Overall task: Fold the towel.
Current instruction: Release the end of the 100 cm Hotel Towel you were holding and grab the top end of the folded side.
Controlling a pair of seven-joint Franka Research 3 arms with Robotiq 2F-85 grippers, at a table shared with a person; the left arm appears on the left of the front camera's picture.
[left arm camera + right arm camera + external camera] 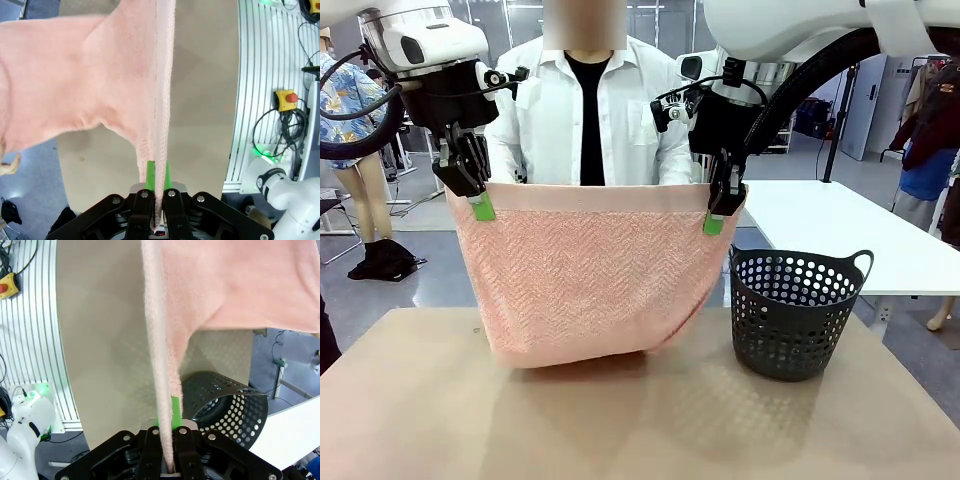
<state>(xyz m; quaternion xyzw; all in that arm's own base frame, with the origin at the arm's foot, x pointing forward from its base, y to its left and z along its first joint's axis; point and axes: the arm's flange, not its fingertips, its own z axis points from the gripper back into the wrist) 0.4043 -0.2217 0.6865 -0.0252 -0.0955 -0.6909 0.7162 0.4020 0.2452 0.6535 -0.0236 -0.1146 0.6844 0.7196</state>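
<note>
A dark grey round plastic basket (798, 315) with punched holes and two loop handles is sitting upright on the right side of the tan counter (640, 420). A person in an open white shirt over a black top (585, 100) is standing at the far edge. A white table (840, 230) is standing behind the basket. A yellow box with a red button (286, 99) is lying on a ribbed metal plate (255, 75) beside the counter.

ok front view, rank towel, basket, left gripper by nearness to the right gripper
1. towel: pinched in the right gripper, top corner.
2. basket: below it, to the right.
3. left gripper: at the towel's opposite top corner.
</note>
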